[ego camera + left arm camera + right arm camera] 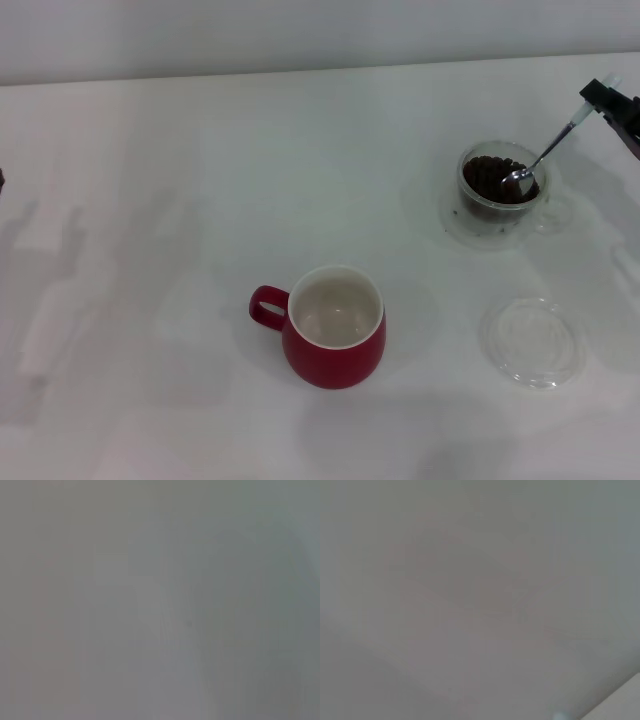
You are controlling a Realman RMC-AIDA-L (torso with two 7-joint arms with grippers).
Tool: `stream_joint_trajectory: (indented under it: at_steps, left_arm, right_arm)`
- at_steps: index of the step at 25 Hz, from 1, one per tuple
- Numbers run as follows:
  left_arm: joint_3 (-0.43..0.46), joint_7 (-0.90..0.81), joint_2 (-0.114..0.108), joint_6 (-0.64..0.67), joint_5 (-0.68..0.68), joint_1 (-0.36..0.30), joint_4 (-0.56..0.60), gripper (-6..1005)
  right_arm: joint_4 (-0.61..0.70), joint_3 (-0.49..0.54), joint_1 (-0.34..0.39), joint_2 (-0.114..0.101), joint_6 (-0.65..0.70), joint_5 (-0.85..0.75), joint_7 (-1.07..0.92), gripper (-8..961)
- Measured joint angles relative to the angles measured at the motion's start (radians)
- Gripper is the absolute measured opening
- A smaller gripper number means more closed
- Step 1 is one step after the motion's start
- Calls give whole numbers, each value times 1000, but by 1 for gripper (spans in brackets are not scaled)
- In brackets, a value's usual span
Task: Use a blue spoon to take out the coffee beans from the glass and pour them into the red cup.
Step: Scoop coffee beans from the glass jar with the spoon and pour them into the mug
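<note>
Head view: the blue spoon [545, 155] slants with its metal bowl dipped into the coffee beans [497, 179] in the glass [500, 185], far right on the white surface [180, 180]. The right gripper [603, 97] pinches its handle end between the fingers. The red cup [335, 327] stands well apart, near a clear lid [532, 342].

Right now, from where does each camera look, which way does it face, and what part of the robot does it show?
Head view: sits on the head, looks forward and down at the white table: the red cup, the glass of coffee beans, a clear lid. The right gripper holds the blue spoon at the right edge.
Left wrist view: sits on the left wrist; shows only a blank grey surface, no robot part.
Right wrist view: sits on the right wrist; shows only pale surface.
Shared: no object appears in two views.
</note>
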State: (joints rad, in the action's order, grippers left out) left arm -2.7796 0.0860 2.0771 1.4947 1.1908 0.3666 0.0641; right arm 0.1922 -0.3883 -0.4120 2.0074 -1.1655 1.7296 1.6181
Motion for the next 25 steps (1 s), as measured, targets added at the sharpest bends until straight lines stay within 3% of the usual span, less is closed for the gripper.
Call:
stream_joint_trajectory:
  at_steps: [25]
  left_arm:
    - [0,-2,-2,-8,20,3,-6,562]
  right_arm:
    - [-22,0,-11,-1,64,18,-137,146]
